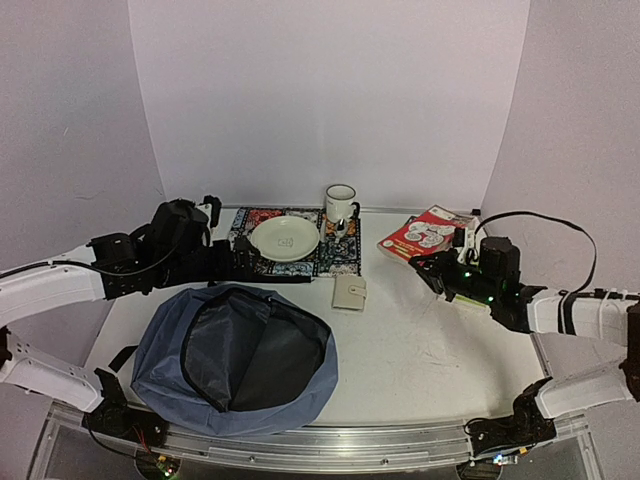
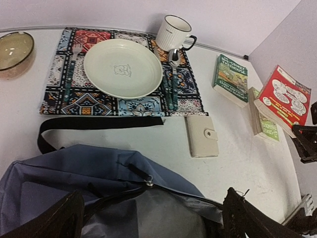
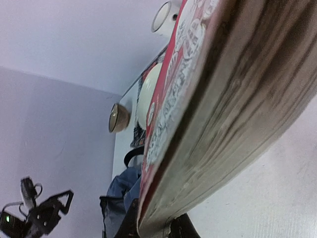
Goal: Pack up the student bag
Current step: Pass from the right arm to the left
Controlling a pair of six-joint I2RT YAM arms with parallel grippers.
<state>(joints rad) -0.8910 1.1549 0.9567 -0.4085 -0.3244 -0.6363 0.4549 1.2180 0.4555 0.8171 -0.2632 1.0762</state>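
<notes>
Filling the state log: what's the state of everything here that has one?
bag, unzipped, mouth wide open
red book, closed, tilted, pinched in right claw
left claw, open, empty
wallet, snapped shut
green book, closed, flat
plate, empty
mug, upright
bowl, upright

We saw a patterned placemat point(image 2: 74, 99) bearing a cream plate point(image 2: 122, 68), a fork point(image 2: 68, 79) to its left and a spoon point(image 2: 173, 59) to its right, with a ribbed mug point(image 2: 172, 32) just beyond the spoon. Off the mat lay a cream wallet point(image 2: 202, 136), a green book point(image 2: 231, 78), a tilted red book point(image 2: 285, 99) and, at the far left, a brown bowl point(image 2: 15, 52).
</notes>
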